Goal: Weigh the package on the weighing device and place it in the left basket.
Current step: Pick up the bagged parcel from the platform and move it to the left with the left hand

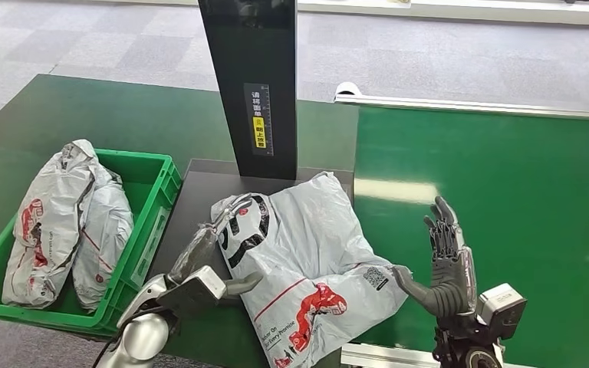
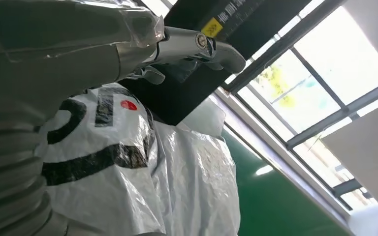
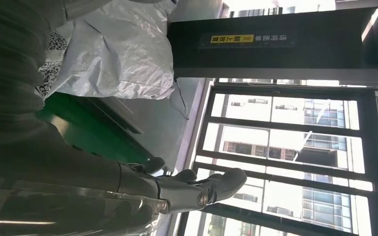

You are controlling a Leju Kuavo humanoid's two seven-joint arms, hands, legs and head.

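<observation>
Head view: left hand [image 1: 216, 270] seemingly against package [image 1: 307, 253].

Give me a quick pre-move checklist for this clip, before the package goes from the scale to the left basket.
1. Package on the scale platform: ok, it lies there below the black post, one edge hanging over the green belt.
2. Left hand on the package: ok for contact at its far left corner; a firm hold cannot be told.
3. Right hand clear: ok, open with fingers spread, beside the package over the belt.
4. Room in the green basket: not ok at a glance; two bags already take up most of it.
5. Weight reading taken: cannot tell, no display is visible.
</observation>
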